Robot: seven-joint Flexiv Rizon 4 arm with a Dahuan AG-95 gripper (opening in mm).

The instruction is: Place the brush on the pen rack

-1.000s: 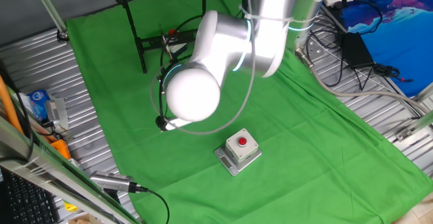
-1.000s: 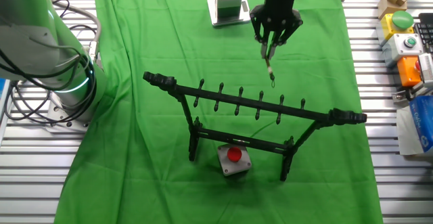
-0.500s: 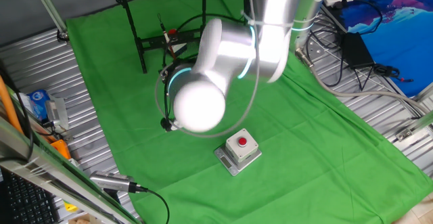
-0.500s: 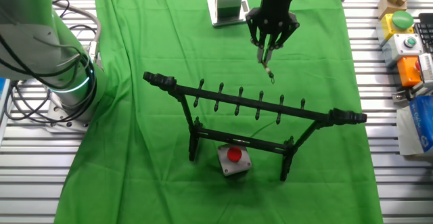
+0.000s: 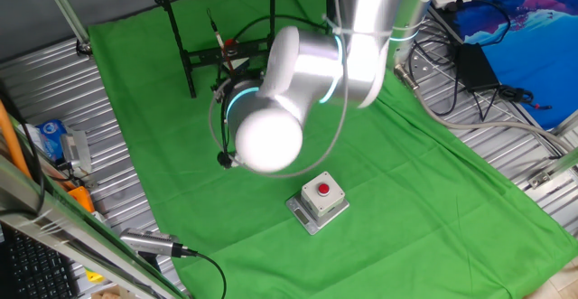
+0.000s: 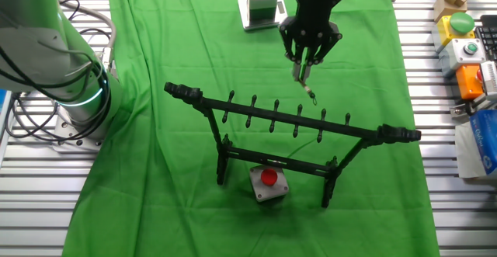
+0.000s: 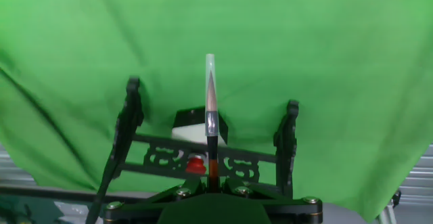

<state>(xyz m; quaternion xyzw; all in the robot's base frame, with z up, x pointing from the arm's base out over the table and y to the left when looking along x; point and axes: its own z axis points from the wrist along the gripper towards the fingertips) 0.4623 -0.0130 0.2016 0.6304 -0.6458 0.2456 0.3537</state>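
Hand view shows the brush (image 7: 210,119) held between the two fingers of the gripper (image 7: 212,183), which are closed on its dark lower shaft. The brush points straight out from the hand, with its pale tip far from the fingers, and behind it I see the pen rack (image 7: 203,158) on the green cloth (image 7: 325,61).

From the other fixed view, the gripper (image 6: 305,64) hangs over the cloth, behind the pen rack (image 6: 291,121), with the thin brush (image 6: 308,88) sticking out below the fingers toward the top bar. Compared with one second ago, the hand has moved a little closer to the rack, and the brush end now sits just above and behind the row of small pegs. In one fixed view the arm (image 5: 298,82) covers the hand, but the thin brush (image 5: 215,30) shows beside the rack, higher than before.

I judge that the robot is lifting and lining up the brush with the pegs, so the placing is not yet done. The next step probably needs a careful approach to one peg, because the brush is thin and can easily miss it. A grey box with a red button (image 6: 269,181) stands under the rack, between its legs.
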